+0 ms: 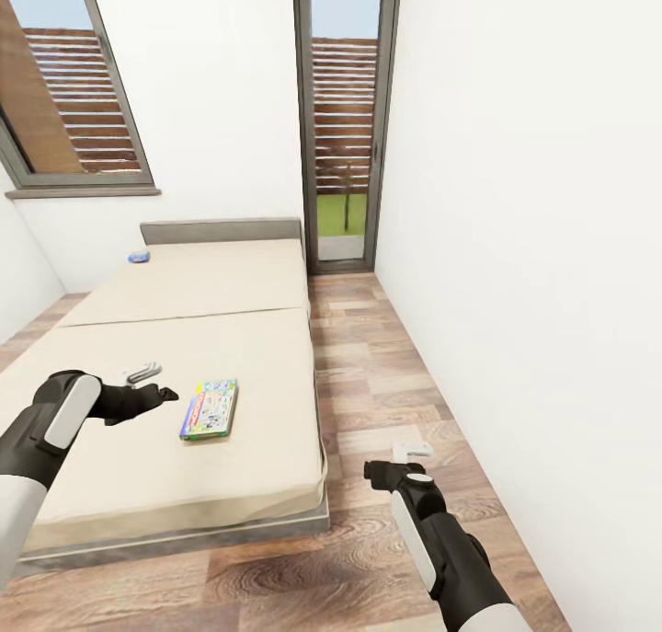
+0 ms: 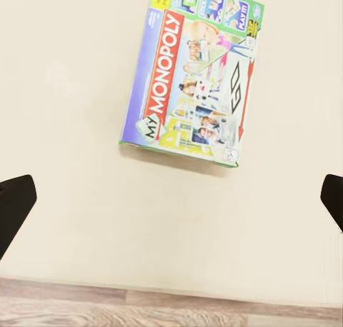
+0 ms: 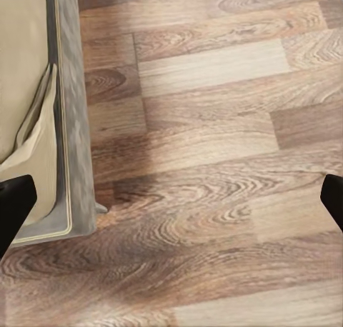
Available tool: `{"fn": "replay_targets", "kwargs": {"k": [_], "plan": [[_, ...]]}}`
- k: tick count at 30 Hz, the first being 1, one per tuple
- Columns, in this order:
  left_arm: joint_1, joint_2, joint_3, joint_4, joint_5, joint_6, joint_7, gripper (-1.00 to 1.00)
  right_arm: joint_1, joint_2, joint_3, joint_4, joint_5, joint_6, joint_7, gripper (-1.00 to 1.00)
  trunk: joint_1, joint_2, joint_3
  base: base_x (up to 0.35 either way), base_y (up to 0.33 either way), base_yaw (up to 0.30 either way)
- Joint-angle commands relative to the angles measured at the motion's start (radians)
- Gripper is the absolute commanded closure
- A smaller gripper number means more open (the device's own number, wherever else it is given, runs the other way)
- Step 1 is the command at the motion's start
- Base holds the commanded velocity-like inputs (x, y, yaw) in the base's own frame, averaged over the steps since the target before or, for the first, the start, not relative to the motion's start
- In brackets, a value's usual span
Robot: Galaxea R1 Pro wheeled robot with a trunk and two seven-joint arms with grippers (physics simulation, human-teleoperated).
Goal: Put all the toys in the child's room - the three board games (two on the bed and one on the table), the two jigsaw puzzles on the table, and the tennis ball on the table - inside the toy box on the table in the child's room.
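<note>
Narrow bedroom with white walls, wood floor (image 1: 368,384) and a low bed (image 1: 184,282); early going by the look of it, with one Monopoly board game (image 1: 210,408) flat near the bed's right edge toward the foot, a small blue object (image 1: 139,258), too small to identify, by the headboard's left corner, nothing lifted yet. Long axis of the box along the bed's length, tilted slightly. Left gripper (image 1: 147,374) poised just beside the game, fingers apart and empty; right gripper (image 1: 411,450) over the floor, fingers likewise spread.
</note>
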Motion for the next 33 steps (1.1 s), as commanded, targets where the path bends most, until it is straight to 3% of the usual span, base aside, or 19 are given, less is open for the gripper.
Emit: {"fn": "replay_targets", "kwargs": {"k": [1, 33], "plan": [[0.0, 0.0, 0.001, -0.001, 0.012, 0.003, 0.01, -1.0, -0.001, 0.0, 0.002, -0.001, -0.011, 0.003, -0.009, -1.0, 0.0, 0.0, -0.001, 0.091, 0.023, 0.0], [0.001, 0.001, -0.006, -0.034, 0.017, 0.002, 0.009, -1.0, -0.001, 0.0, 0.002, -0.002, -0.011, 0.004, -0.009, -1.0, 0.0, 0.0, -0.001, 0.088, 0.042, 0.0]]}}
